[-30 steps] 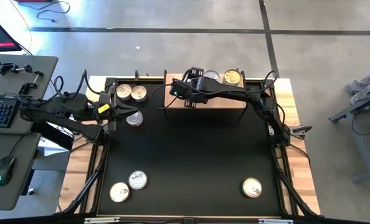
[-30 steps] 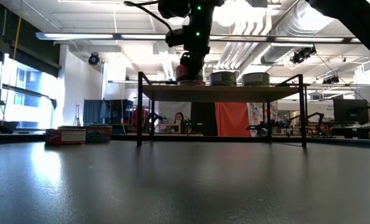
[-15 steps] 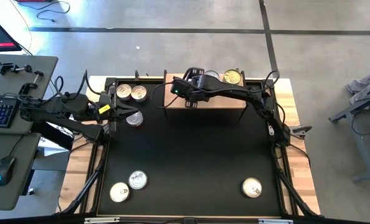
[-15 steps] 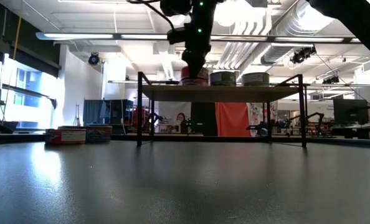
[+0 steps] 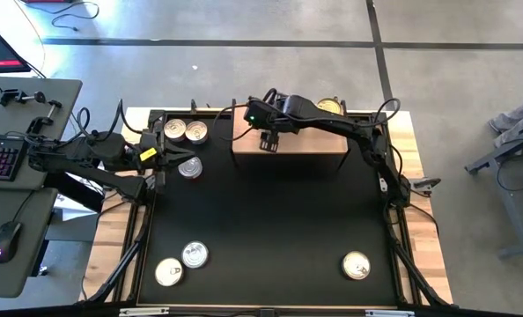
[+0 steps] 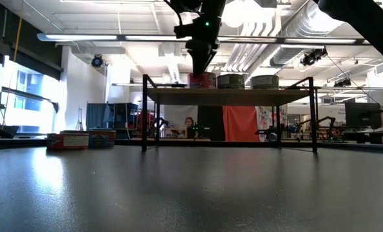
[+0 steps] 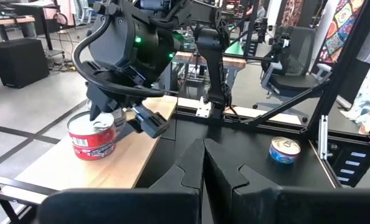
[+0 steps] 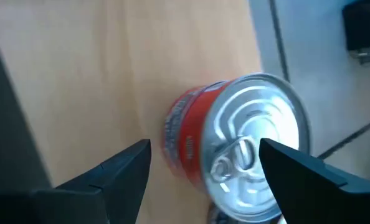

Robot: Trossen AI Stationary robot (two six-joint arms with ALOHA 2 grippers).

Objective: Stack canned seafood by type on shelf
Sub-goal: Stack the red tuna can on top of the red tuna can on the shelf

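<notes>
A red-labelled can [image 8: 235, 143] with a silver pull-tab lid stands upright on the wooden shelf [image 8: 79, 74], at its left end [image 6: 202, 80]. My right gripper [image 8: 203, 149] hangs open just above it [image 6: 201, 63], slanting down, its fingers apart on either side and off the can. Two more cans [image 6: 231, 81] [image 6: 265, 81] stand on the shelf to the right. My left gripper [image 7: 203, 165] is shut and holds nothing, at the table's left edge [image 5: 160, 157]. In the high view my right arm hides the red can.
Three cans [image 5: 175, 130] [image 5: 195, 132] [image 5: 189, 167] lie at the table's far left beside my left gripper. Two cans [image 5: 168, 271] [image 5: 195, 255] lie near the front left and one [image 5: 357, 265] near the front right. The black mat between them is bare.
My right gripper has risen off the red can and tipped its wrist toward the far edge. It now stands clear above the can, which stays upright on the shelf.
</notes>
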